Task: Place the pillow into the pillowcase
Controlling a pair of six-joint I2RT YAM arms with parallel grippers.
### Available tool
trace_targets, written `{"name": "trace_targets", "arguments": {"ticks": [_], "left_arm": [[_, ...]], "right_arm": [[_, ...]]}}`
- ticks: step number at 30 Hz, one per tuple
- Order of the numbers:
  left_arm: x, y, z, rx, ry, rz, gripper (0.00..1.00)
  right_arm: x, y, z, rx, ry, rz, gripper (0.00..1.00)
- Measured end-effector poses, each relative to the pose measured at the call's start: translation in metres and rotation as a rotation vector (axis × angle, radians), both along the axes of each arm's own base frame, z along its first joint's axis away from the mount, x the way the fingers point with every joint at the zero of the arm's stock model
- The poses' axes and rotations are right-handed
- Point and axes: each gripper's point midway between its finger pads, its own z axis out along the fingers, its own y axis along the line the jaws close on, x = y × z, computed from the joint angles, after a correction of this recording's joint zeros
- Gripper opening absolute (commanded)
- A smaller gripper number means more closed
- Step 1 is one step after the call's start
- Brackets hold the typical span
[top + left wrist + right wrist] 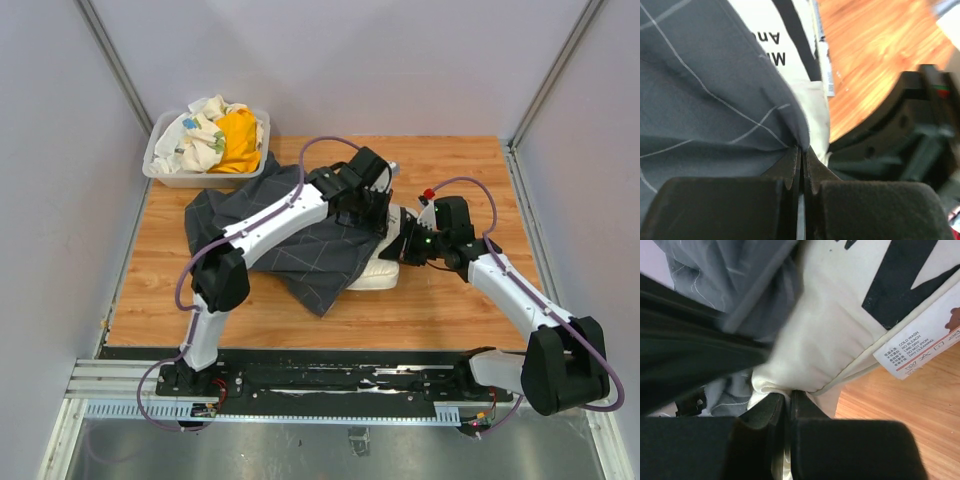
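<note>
The dark grey gridded pillowcase (300,245) lies spread over the middle of the wooden table. The cream-white pillow (378,274) pokes out from under its right edge. My left gripper (378,218) points down at that edge. In the left wrist view it (801,149) is shut on a fold of the pillowcase (705,90), with the printed pillow (790,35) just behind. My right gripper (402,246) meets the pillow from the right. The right wrist view shows it (789,394) shut on a pinch of the pillow (840,315), beside the pillowcase (725,275).
A clear plastic bin (158,172) stands at the back left holding a white patterned cloth (198,135) and a yellow cloth (238,140). A care label (920,347) hangs off the pillow's seam. Grey walls enclose the table on three sides.
</note>
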Motion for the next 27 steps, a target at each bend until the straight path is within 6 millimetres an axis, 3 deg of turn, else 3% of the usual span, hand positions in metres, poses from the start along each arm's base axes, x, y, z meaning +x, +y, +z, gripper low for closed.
{"name": "trace_targets", "arguments": {"ticks": [3, 5, 8, 11, 16, 20, 22, 27], "left_arm": [[-0.009, -0.008, -0.033, 0.066, 0.029, -0.019, 0.0], [-0.013, -0.009, -0.047, 0.095, 0.036, -0.025, 0.0], [-0.015, -0.009, -0.055, 0.107, 0.035, -0.024, 0.0], [-0.014, -0.008, -0.06, 0.119, 0.031, -0.017, 0.0], [-0.016, -0.006, -0.064, 0.13, 0.031, -0.018, 0.0], [-0.018, -0.002, -0.071, 0.151, 0.038, -0.022, 0.0], [-0.018, -0.002, -0.072, 0.153, 0.038, -0.025, 0.0], [-0.018, -0.002, -0.072, 0.154, 0.036, -0.03, 0.0]], "right_arm": [[0.0, 0.0, 0.0, 0.003, 0.007, -0.005, 0.03], [-0.002, -0.001, -0.004, -0.004, 0.026, -0.006, 0.15], [-0.006, -0.002, -0.009, -0.016, 0.056, -0.011, 0.32], [-0.008, -0.007, -0.006, -0.034, 0.047, -0.026, 0.39], [-0.019, -0.023, 0.018, -0.067, -0.032, -0.083, 0.4], [-0.025, -0.044, 0.043, -0.076, -0.15, -0.17, 0.34], [-0.033, -0.055, 0.039, -0.085, -0.161, -0.211, 0.31], [-0.055, -0.069, 0.001, -0.121, -0.068, -0.255, 0.29]]}}
